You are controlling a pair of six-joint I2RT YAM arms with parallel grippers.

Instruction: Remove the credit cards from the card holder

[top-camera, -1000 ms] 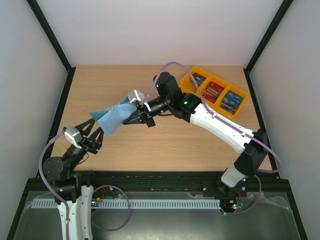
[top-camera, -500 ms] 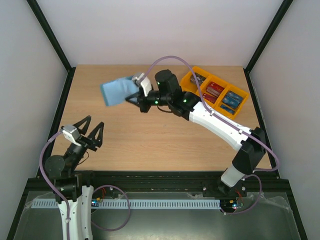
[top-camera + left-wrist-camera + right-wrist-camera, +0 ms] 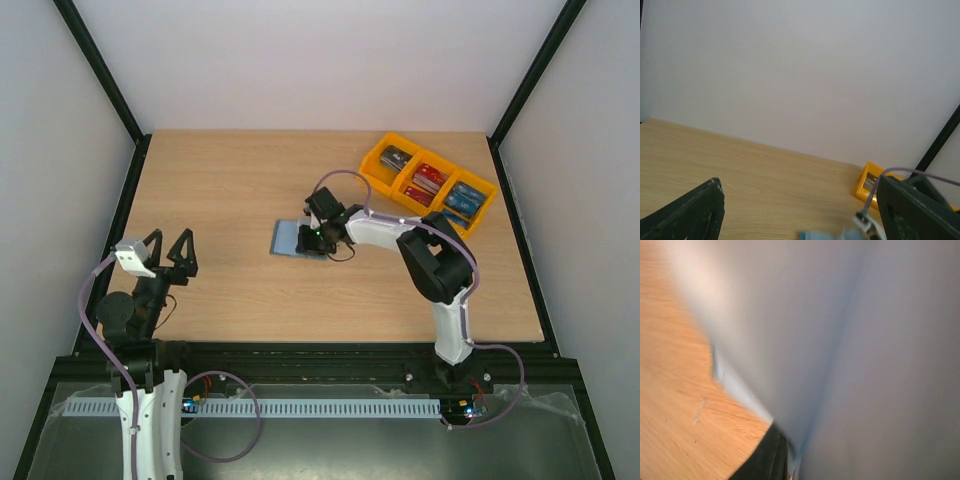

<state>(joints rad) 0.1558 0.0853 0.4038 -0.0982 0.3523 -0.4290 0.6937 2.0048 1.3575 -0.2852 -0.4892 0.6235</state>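
The teal-blue card holder [image 3: 288, 238] lies low on the table's middle. My right gripper [image 3: 318, 236] is down at its right edge, arm folded back, and appears shut on it. In the right wrist view the card holder [image 3: 805, 340] is a blurred pale-blue sheet filling most of the frame and running into the jaws, with one dark finger [image 3: 767, 455] showing below it. Credit cards lie in the orange tray: dark grey [image 3: 398, 158], red [image 3: 430, 180], blue [image 3: 463, 197]. My left gripper [image 3: 171, 238] is open and empty at the near left. In its view [image 3: 799, 182] the holder's edge [image 3: 817, 235] shows at the bottom.
The orange three-compartment tray [image 3: 377, 172] stands at the back right and shows in the left wrist view [image 3: 863, 186]. Black frame posts rise at the table's back corners. A purple cable loops over the right wrist [image 3: 345, 177].
My right gripper swung the card holder from mid-air at the left, up and back, then down onto the table's middle. My left gripper shifted a little left and slightly toward the back, still open.
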